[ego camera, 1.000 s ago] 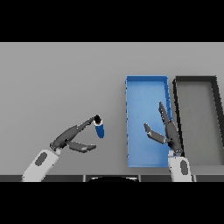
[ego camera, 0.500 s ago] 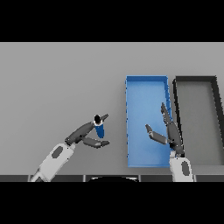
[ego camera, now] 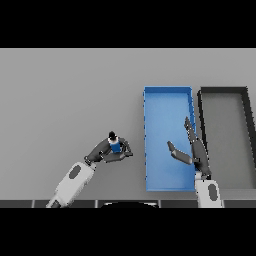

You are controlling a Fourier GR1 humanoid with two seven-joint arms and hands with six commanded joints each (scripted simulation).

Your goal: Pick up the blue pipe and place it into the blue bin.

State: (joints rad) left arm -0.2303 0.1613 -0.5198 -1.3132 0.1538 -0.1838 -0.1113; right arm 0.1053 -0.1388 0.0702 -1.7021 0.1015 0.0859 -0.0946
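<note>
The blue pipe (ego camera: 115,145), short with a dark cap at its top, is held in my left hand (ego camera: 106,151), whose fingers and thumb curl round it just left of the blue bin (ego camera: 167,100). The bin is a long rectangular tray lying lengthwise at centre right. My right hand (ego camera: 196,150) hovers over the bin's right side with straight fingers and the thumb spread to the left, holding nothing.
A dark grey bin (ego camera: 247,130) of similar shape lies directly right of the blue one. The grey table (ego camera: 65,100) stretches away to the left and far side.
My left hand has moved right toward the blue bin and closed round the pipe, which stands about as upright as before. The right hand has shifted only slightly.
</note>
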